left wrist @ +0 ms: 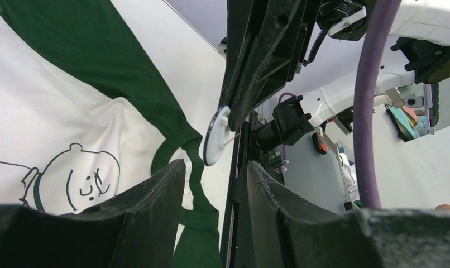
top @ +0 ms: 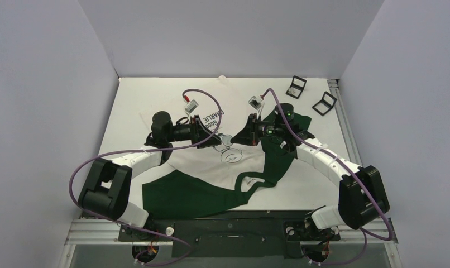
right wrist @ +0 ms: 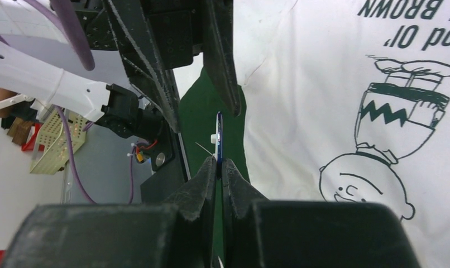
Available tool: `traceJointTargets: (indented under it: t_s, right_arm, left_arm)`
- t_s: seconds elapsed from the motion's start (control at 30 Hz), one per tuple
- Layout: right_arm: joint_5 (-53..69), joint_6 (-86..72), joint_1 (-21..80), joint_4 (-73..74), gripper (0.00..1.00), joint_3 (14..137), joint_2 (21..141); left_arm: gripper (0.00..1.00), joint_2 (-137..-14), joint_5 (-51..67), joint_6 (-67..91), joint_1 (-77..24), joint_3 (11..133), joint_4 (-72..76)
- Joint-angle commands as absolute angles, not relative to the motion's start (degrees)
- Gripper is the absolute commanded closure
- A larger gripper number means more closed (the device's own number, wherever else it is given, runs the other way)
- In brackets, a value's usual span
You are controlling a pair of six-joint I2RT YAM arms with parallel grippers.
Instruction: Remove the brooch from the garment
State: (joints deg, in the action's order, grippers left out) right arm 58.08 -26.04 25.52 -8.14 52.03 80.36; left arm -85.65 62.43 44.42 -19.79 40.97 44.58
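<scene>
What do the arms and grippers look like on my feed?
The left arm and right arm match: white link shells, bulky black joint housings, a purple cable looping along each. The left gripper and right gripper have black, rough-textured, tapering fingers. Green lights glow near the right wrist.

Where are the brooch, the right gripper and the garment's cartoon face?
brooch (left wrist: 214,140): left wrist view, on its white disc face.
right gripper (right wrist: 218,163): right wrist view, between its fingertips.
garment's cartoon face (right wrist: 367,187): right wrist view, on the printed cheek.

Brooch (left wrist: 214,139) hangs above the garment (top: 200,167) (spread on the table (top: 156,95))
</scene>
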Motion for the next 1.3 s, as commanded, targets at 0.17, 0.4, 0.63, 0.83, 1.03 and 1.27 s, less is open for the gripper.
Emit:
traceJointTargets:
  t_s: [0.17,0.4,0.63,0.83,1.03,1.27]
  right_arm:
    - [62.7,-26.0,27.2,-12.3,1.0,52.3,80.3]
    - [62.9,-26.0,27.3,-11.9,1.0,52.7,80.5]
    - [61.7,-26.0,27.3,-10.7,0.88,52.9,80.7]
    - [58.7,-25.6,26.6,-9.6,0.68,52.8,80.4]
    - [58.2,-27.3,26.6,-13.8,0.61,51.0,80.3]
    - [57.5,-33.2,28.0,-24.3,0.57,48.9,80.9]
  left_arm:
    - [0.64,-85.7,63.6,44.3,-20.2,40.9,48.9]
    - [0.83,-86.7,64.5,47.2,-21.0,40.3,53.1]
    - [1.0,-88.6,64.6,54.9,-20.8,39.1,62.6]
    - [1.0,-89.7,62.3,59.3,-19.5,38.0,66.5]
    - [1.0,-92.1,62.1,66.0,-19.0,36.8,75.8]
    - [1.0,-93.8,61.5,70.1,-18.9,36.4,82.2]
